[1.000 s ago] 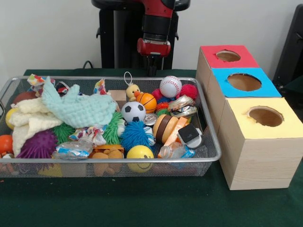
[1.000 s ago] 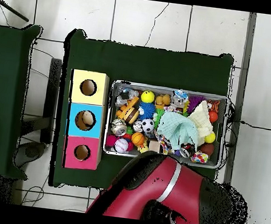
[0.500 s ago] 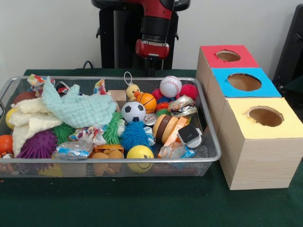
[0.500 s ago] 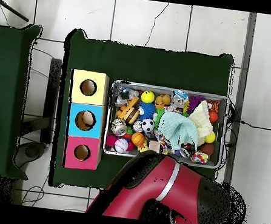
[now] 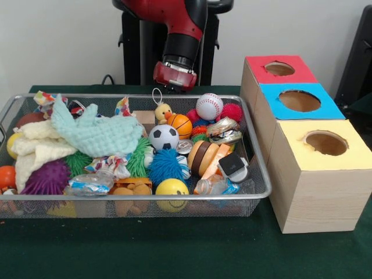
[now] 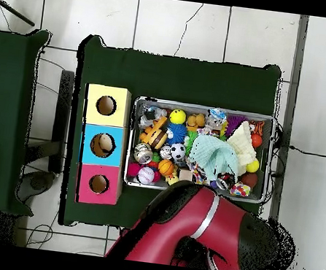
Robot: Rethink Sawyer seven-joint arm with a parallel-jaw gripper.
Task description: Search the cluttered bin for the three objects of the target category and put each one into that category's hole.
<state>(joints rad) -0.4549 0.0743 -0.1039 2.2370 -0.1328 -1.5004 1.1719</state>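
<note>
The wire mesh bin [image 5: 258, 174] is full of toys; it also shows in the overhead view [image 6: 206, 107]. One see-through bottle with a blue-and-white label [image 5: 88, 183] lies at the bin's near left. A second bottle [image 5: 218, 186] lies at the near right, beside a yellow smiley ball [image 5: 171, 187]. They show faintly in the overhead view, one [image 6: 216, 118] and the other [image 6: 149, 113]. I see no third bottle. My gripper [image 5: 172, 87] hangs tilted behind the bin's far rim, above a small yellow duck [image 5: 163, 111]. It holds nothing that I can see. In the overhead view the red arm [image 6: 199, 226] hides it.
Three wooden boxes with round holes stand right of the bin: red [image 5: 279, 78], blue [image 5: 299, 110] and yellow [image 5: 325, 160]. A mint cloth [image 5: 96, 133], a soccer ball [image 5: 163, 138], a baseball [image 5: 209, 106] and silver foil packets [image 5: 224, 131] crowd the bin.
The arm's wrist has swung left and tilted, carrying my gripper a little left along the bin's far rim. Nothing in the bin has moved.
</note>
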